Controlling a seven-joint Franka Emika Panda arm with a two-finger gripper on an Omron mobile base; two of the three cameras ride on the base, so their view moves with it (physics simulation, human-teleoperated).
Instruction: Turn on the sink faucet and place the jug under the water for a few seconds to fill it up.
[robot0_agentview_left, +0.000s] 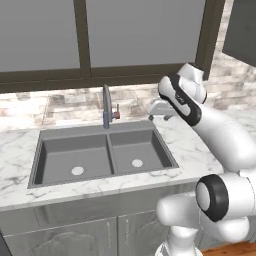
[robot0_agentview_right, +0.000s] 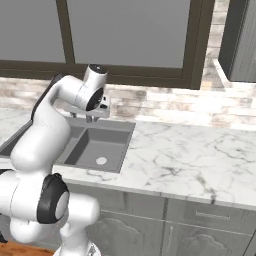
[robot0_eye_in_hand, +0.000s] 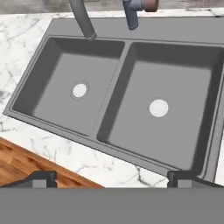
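Observation:
The dark grey double-bowl sink (robot0_agentview_left: 100, 131) (robot0_agentview_right: 107, 125) (robot0_eye_in_hand: 175, 26) is set into the marble counter, with a round light drain in each bowl. The slim grey faucet (robot0_agentview_left: 106, 105) (robot0_eye_in_hand: 82, 19) rises behind the divider. Its reddish-tipped lever (robot0_agentview_left: 117, 114) (robot0_eye_in_hand: 144, 5) sticks out to the right. My gripper (robot0_agentview_left: 164, 117) (robot0_agentview_right: 90, 119) (robot0_eye_in_hand: 111, 179) hangs open above the sink's back right corner, holding nothing. In the hand view it looks down over both bowls. The jug and the water are out of view.
A window with dark frames (robot0_agentview_left: 82, 40) runs behind the sink above a stone backsplash. Marble counter (robot0_agentview_right: 190, 160) stretches to the right of the sink. A wall cabinet (robot0_agentview_right: 240, 45) hangs at the upper right. Wooden floor (robot0_eye_in_hand: 17, 162) shows past the counter's front edge.

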